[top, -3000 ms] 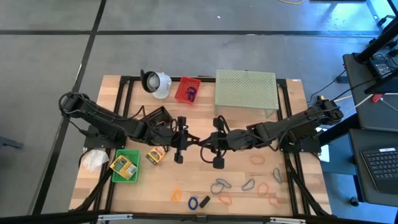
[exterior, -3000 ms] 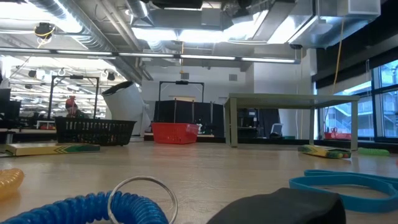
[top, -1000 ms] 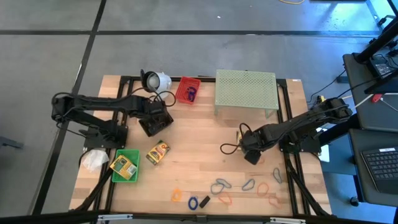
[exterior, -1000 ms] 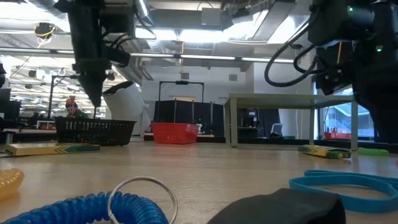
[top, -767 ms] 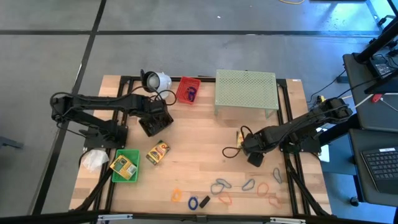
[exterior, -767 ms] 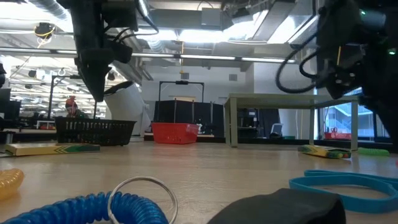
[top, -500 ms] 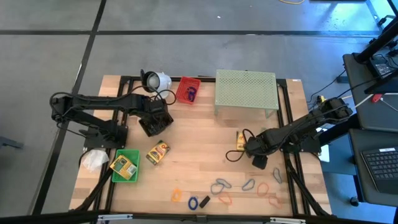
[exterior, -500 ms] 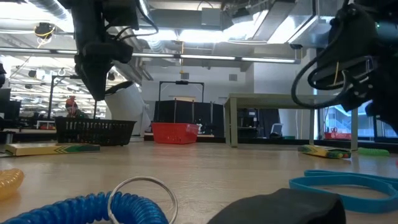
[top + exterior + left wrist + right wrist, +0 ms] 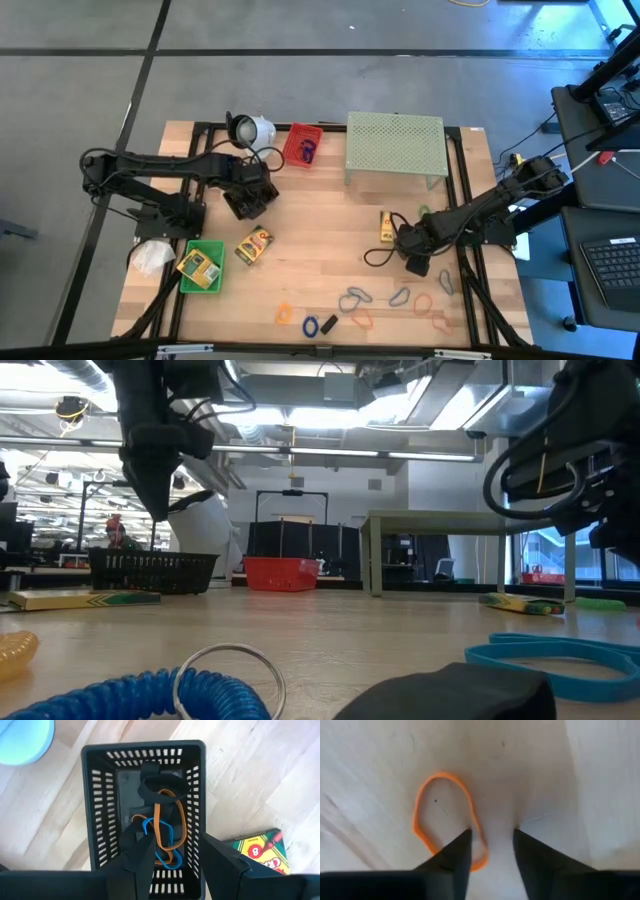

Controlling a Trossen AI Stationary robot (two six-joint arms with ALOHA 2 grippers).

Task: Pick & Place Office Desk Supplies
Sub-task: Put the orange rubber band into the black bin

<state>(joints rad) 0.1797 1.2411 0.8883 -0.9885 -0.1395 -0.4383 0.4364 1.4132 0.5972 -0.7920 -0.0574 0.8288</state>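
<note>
Right wrist view puts an orange rubber band (image 9: 449,820) flat on the pale surface (image 9: 560,780), one side of the loop running in between the right gripper's (image 9: 491,851) fingers, which stand apart with nothing pinched; a second ago that gripper sat nearer the middle of the surface, and it has since travelled outward and toward the front edge, its fingers drawing closer together on the way; judging by this, a pick of the band is just beginning.

From above, the right gripper (image 9: 417,262) is low over the boards just beside a yellow crayon box (image 9: 386,226); the remaining loops and blue rubber bands lie scattered near the front edge, so much of the sorting appears undone.

Left gripper (image 9: 172,851) hangs over the black mesh basket (image 9: 102,810), fingers spread and empty; inside lie orange and blue rubber bands (image 9: 165,832) and a black band (image 9: 157,782), already delivered; against the frame a second ago this arm has barely shifted.

Another crayon box (image 9: 254,244) rests on the boards near the green bin (image 9: 190,281), itself holding one more.
</note>
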